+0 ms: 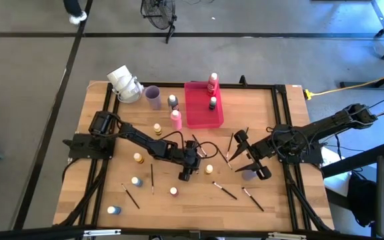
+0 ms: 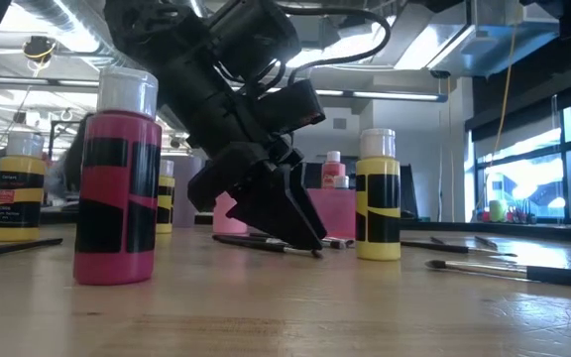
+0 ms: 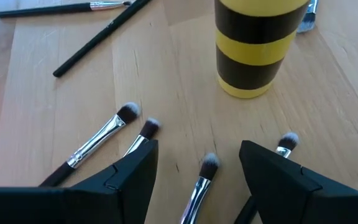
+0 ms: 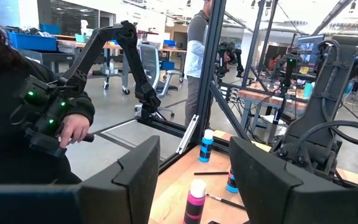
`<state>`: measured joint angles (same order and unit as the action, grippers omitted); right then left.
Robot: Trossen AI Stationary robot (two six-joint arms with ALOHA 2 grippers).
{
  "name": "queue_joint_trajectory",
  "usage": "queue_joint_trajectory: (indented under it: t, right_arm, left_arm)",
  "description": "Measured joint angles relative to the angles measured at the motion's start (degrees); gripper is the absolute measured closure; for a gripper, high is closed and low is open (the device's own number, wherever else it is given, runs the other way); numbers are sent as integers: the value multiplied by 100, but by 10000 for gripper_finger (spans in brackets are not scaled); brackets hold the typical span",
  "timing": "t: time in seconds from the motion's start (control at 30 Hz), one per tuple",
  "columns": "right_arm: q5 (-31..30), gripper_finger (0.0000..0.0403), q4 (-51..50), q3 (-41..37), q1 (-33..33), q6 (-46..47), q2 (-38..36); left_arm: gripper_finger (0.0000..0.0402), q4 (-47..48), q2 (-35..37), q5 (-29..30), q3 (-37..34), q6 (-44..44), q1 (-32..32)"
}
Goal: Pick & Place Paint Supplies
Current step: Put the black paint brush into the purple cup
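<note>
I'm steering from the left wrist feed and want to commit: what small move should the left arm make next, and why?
Probably lower the left gripper straight down and close. Its jaws stand open just above the table, straddling a pale-tipped paintbrush lying between the fingers. Other brushes lie close beside each finger, and the yellow bottle stands just ahead, so drop without drifting sideways. The right gripper waits apart.

Yellow bottle [image 3: 253, 46] with black bands, pink bottle [image 2: 118, 183] with black patches and a white cap. Pink-red tray [image 1: 202, 107], lilac cup [image 1: 153, 97], pale wooden table [image 1: 272, 133].
</note>
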<state>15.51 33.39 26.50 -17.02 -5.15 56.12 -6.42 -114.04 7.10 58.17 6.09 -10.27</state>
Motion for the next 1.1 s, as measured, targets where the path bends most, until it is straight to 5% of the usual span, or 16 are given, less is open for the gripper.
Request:
queue_joint_trajectory:
  t: [1.1]
  right_arm:
    - [7,206,0,0,0,22,2]
  left_arm:
    - [174,336,254,-445,-26,-22,145]
